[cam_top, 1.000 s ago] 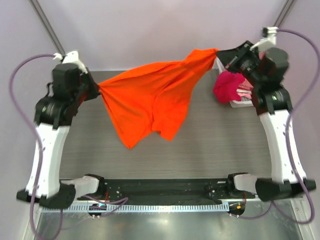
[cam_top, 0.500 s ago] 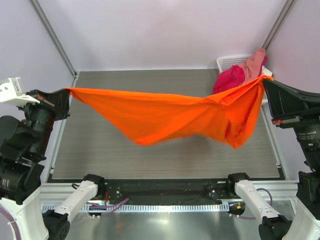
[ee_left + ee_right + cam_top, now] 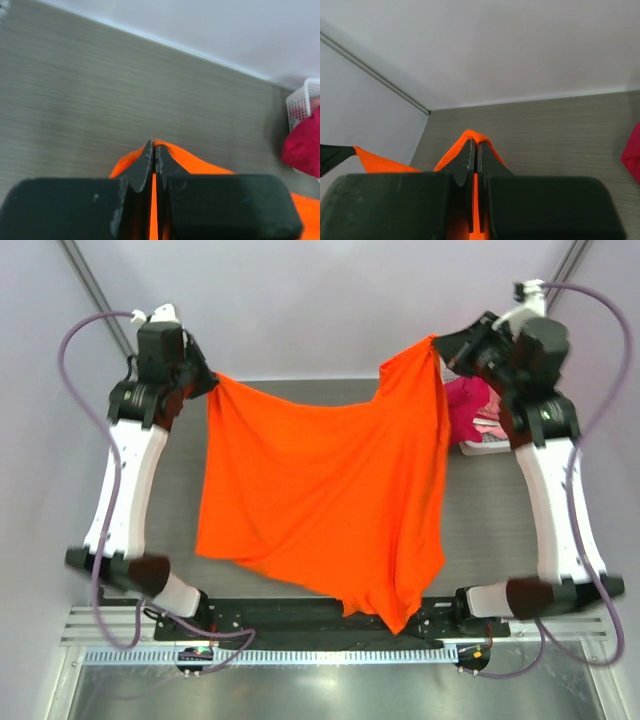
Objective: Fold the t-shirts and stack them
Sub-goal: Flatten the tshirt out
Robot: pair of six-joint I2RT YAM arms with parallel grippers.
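grey table (image 3: 178, 525) middle hidden under orange t-shirt (image 3: 320, 490) | left pincer (image 3: 153, 146), right pincer (image 3: 474, 141) clamped on its corners

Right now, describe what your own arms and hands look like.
The left arm and right arm have white shells and black joints, each trailing a looping purple cable. The left hand and right hand are black blocks with tapered black fingers.

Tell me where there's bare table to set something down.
Bare table strips: between the left arm and the orange t-shirt, and between that shirt and the right arm, nearer than the basket. Crowded: the middle under the shirt, and the far right corner with basket and magenta t-shirt.
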